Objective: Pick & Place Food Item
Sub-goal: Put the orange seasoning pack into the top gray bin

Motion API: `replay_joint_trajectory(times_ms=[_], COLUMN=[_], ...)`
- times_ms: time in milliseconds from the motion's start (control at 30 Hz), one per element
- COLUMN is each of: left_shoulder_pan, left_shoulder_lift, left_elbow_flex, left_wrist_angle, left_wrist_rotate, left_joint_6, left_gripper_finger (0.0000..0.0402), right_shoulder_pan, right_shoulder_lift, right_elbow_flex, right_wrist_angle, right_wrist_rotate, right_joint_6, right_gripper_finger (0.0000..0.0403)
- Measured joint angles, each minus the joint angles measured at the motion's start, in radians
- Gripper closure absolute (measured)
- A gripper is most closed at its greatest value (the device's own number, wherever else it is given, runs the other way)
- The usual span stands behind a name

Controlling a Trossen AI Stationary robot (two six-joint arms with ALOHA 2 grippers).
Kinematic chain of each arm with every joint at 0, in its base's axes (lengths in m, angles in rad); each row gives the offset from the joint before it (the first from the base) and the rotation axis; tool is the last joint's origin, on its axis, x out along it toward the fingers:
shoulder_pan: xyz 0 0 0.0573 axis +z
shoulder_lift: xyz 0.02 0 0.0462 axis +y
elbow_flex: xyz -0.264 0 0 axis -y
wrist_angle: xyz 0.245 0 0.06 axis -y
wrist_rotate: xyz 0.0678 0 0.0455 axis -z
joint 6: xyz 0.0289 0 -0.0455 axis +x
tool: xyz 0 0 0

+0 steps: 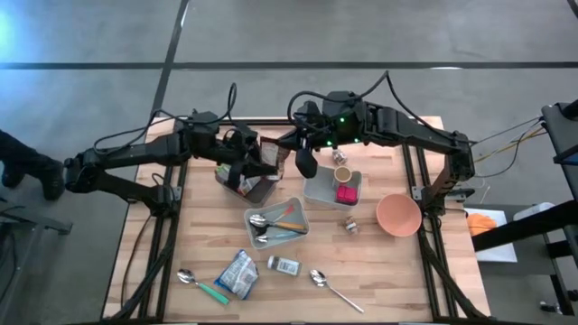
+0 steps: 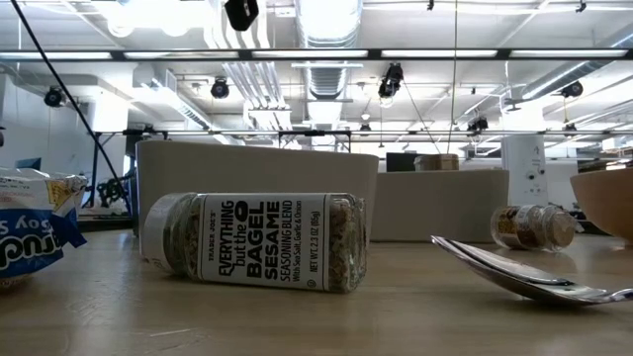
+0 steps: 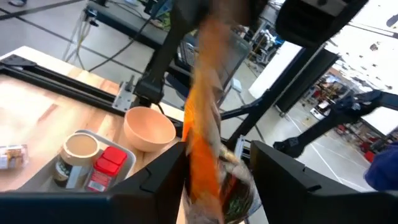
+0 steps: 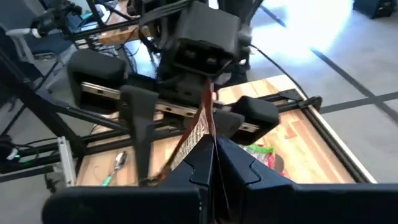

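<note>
**Snack packet held above the far-left clutter; open board along the edges**

The right gripper [image 4: 214,155] is clamped tight on the thin edge of the orange food packet [image 3: 205,124]. It holds the packet in the air near the tabletop's [image 1: 397,271] far edge, left of centre. The left gripper [image 1: 251,167] is at the same packet. Its fingers [image 3: 155,180] stand apart on either side of it and do not pinch it. Right under them is a dark bin [image 1: 257,188] with things in it; what they are cannot be told.

Room to move:
- The strip along the left edge is bare wood.
- The right corner nearest the low camera is bare too.
- The middle is crowded: the two trays lie close together, and the peach bowl [image 1: 398,215] is near the right edge.
- Along the edge nearest the low camera lies a loose row of small items.

Count:
- Two pale trays. The middle tray [image 1: 301,219] holds cutlery. The far tray [image 1: 318,191] holds a jar and a red-and-pink item.
- One bowl.
- One dark bin.
- Two loose spoons: a plain spoon [image 1: 325,282] and a green-handled spoon [image 1: 200,284].
- One seasoning bottle [image 2: 257,242], lying on its side.
- One small jar [image 1: 350,224], also on its side, between the trays and the bowl.
- One blue-and-white packet [image 1: 237,273], between the green-handled spoon and the bottle.
- One orange packet, in the air.
</note>
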Motion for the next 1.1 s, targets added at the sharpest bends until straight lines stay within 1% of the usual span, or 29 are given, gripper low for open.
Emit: replay_joint_trajectory(times_ms=[67,133,167,267,300,367,500,667,800,933,1033,1100], left_shoulder_pan=[0.0,0.0,0.0,0.0,0.0,0.002,0.002,0.002,0.003,0.003,0.003,0.003], left_shoulder_lift=[0.0,0.0,0.0,0.0,0.0,0.0,0.0,0.0,0.0,0.0,0.0,0.0], left_elbow_flex=[0.001,0.005,0.007,0.013,0.014,0.015,0.015,0.028,0.069,0.114,0.141,0.146], left_wrist_angle=[0.0,0.001,0.001,0.0,-0.001,0.0,-0.015,-0.097,-0.165,-0.26,-0.319,-0.343], left_wrist_rotate=[-0.01,-0.028,-0.042,-0.05,-0.05,-0.051,-0.072,-0.122,-0.14,-0.161,-0.17,-0.17], left_joint_6=[0.001,0.007,0.008,0.007,-0.003,-0.01,-0.028,-0.042,-0.004,0.056,0.102,0.119], left_gripper_finger=[0.0235,0.0264,0.0286,0.0372,0.0384,0.0392,0.0396,0.0398,0.0399,0.04,0.04,0.04], right_shoulder_pan=[0.0,0.001,0.001,0.005,0.006,0.007,0.007,0.006,0.007,0.007,-0.002,-0.005], right_shoulder_lift=[0.001,0.007,0.011,0.03,0.034,0.043,0.044,0.042,0.035,0.034,0.03,0.029], right_elbow_flex=[0.0,0.0,-0.001,-0.002,-0.002,0.002,0.011,0.011,0.011,0.011,0.011,0.011], right_wrist_angle=[-0.002,-0.012,-0.02,-0.03,-0.03,-0.028,-0.019,-0.015,0.01,-0.017,-0.043,-0.053], right_wrist_rotate=[-0.007,-0.022,-0.025,-0.03,-0.03,-0.031,-0.033,-0.034,-0.035,-0.045,-0.088,-0.119], right_joint_6=[0.01,0.025,0.029,0.029,0.029,0.026,0.021,-0.008,-0.043,-0.059,-0.092,-0.13], right_gripper_finger=[0.0395,0.0395,0.0395,0.0395,0.0395,0.0395,0.0395,0.0395,0.0394,0.0394,0.0379,0.0352])
